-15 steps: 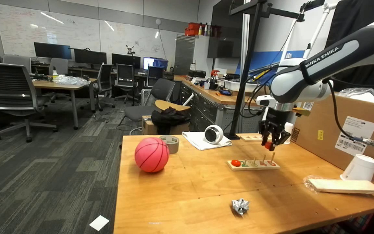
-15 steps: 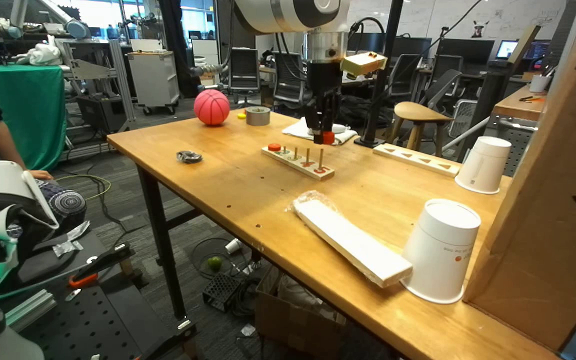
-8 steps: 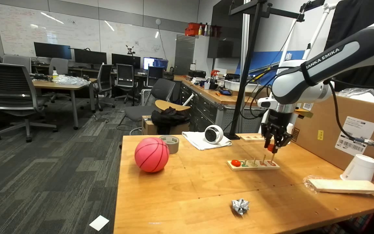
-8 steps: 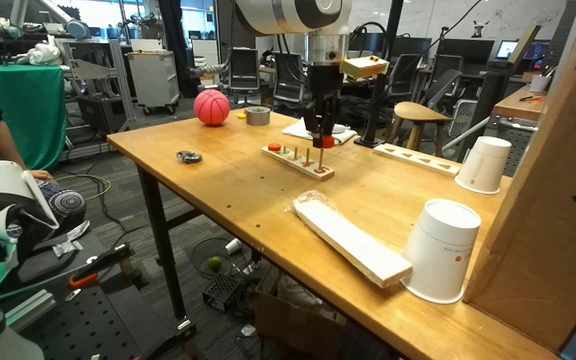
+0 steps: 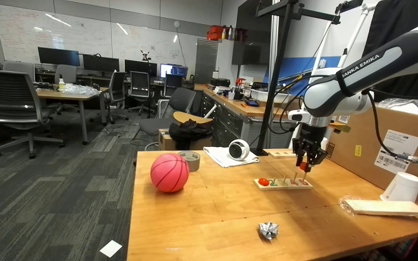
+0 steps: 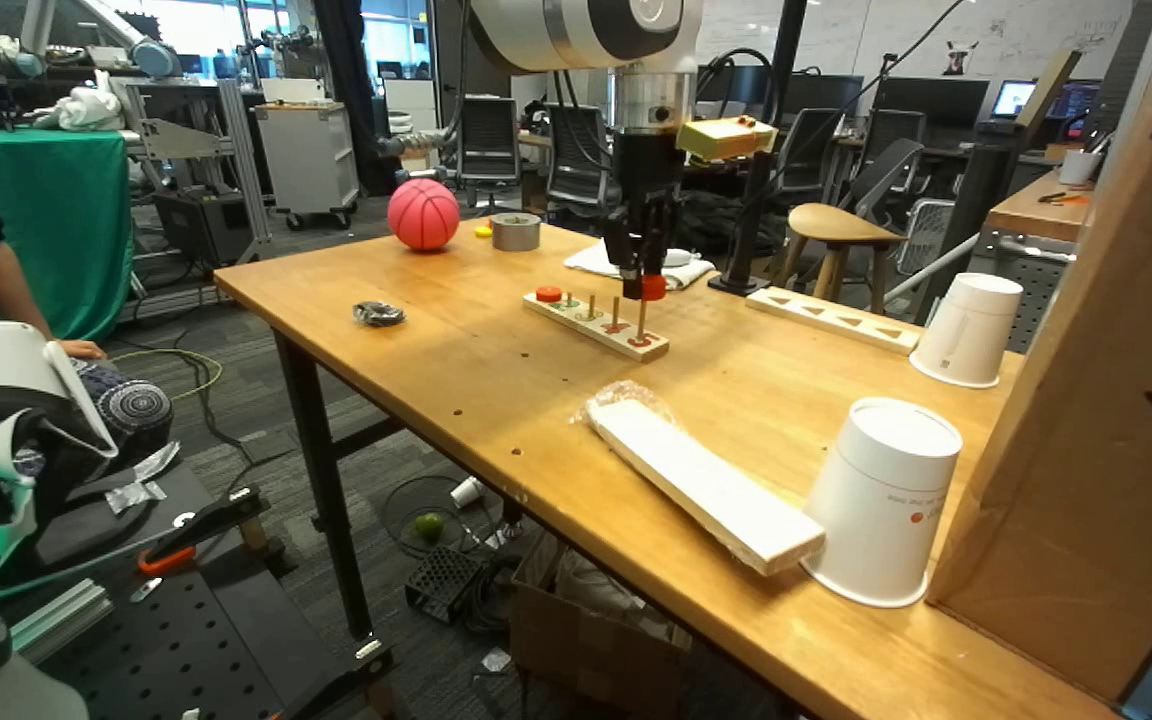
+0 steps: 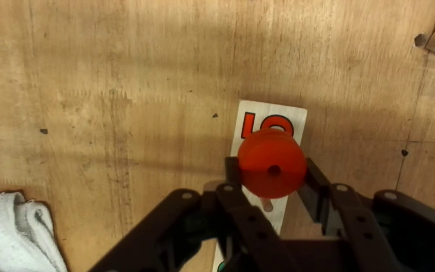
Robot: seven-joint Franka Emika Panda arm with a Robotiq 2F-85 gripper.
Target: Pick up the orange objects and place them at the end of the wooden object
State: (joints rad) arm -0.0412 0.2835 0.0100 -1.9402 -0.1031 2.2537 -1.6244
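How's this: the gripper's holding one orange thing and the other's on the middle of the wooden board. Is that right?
Only the middle is wrong: both exterior views show the other orange thing at one end of the wooden board. The gripper does hold one orange thing.

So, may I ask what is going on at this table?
A robot arm holds an orange-red disc, its jaws closed against the sides. The disc hangs just over the end peg, near the printed 5, of a narrow wooden board; it does not look threaded or released yet. A second orange-red disc sits at the board's opposite end.
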